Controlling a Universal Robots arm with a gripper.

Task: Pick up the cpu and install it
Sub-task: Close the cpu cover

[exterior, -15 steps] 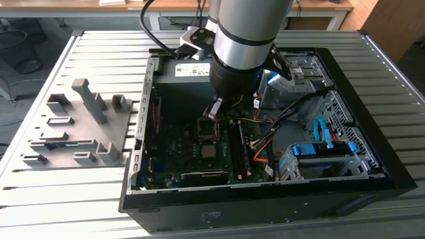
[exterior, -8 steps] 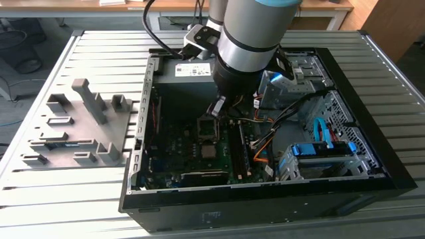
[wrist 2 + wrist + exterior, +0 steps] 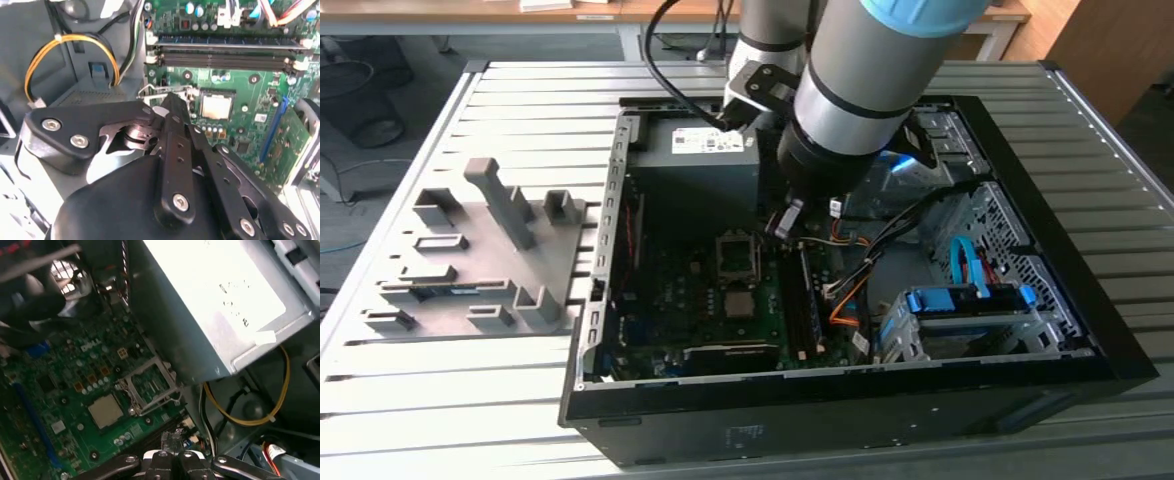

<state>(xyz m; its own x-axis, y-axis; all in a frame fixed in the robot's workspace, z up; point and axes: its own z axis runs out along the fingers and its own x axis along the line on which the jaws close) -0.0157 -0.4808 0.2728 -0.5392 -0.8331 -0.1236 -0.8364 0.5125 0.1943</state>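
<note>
The cpu (image 3: 738,303) is a small square chip with a silvery top. It lies flat on the green motherboard (image 3: 680,290), in the open socket (image 3: 736,255). Both wrist views show the cpu (image 3: 216,106) (image 3: 105,410) beside the socket's raised metal frame (image 3: 150,385). My gripper (image 3: 787,218) hangs inside the case above the socket, close to the power-supply box. Its black fingertips (image 3: 169,102) (image 3: 172,458) stand together, shut, with nothing seen between them. The gripper is apart from the cpu, and its fingers hide part of the socket in the second wrist view.
The large grey power-supply box (image 3: 700,160) (image 3: 210,305) stands close beside the gripper. Memory slots (image 3: 225,52) run along the board. Loose cables (image 3: 854,280) and a drive cage with blue clips (image 3: 961,300) fill the exterior view's right. A grey fixture block (image 3: 480,250) sits outside the case.
</note>
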